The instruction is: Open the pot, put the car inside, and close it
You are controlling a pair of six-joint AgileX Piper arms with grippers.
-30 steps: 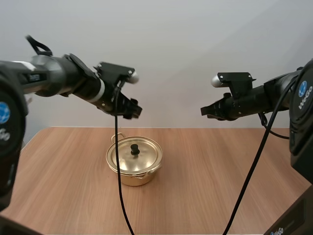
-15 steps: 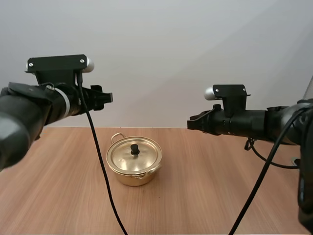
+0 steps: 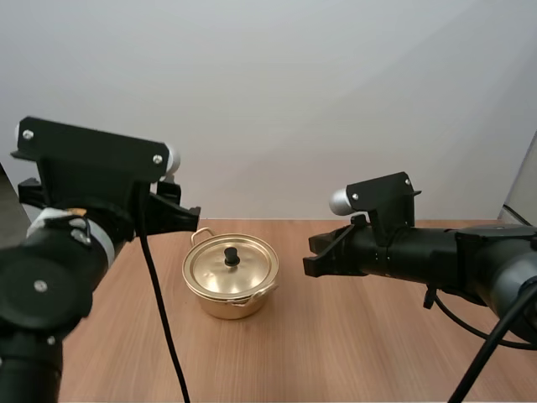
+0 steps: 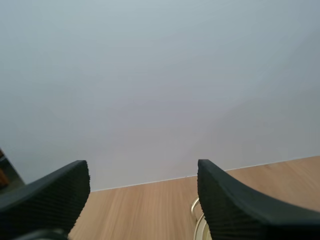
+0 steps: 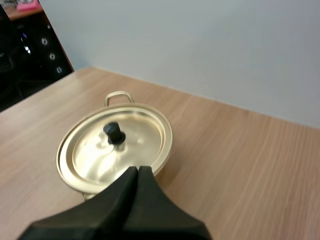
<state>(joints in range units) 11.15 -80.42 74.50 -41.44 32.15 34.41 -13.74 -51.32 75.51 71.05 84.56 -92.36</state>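
Over table (image 3: 361,344), L gripper (image 4: 142,172), gaping & empty, and R gripper (image 5: 137,172), pressed together, empty, are drawing back toward rest, away from lidded pot (image 3: 228,295).

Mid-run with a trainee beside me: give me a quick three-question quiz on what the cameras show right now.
1. True or false: the lid sits on the pot.
2. The left gripper is: A open; B shut on the lid; C shut on nothing.
3. Fill in: the right gripper, in the air beside the pot, has its fingers ____.
Key: 1 true; 2 A; 3 shut.
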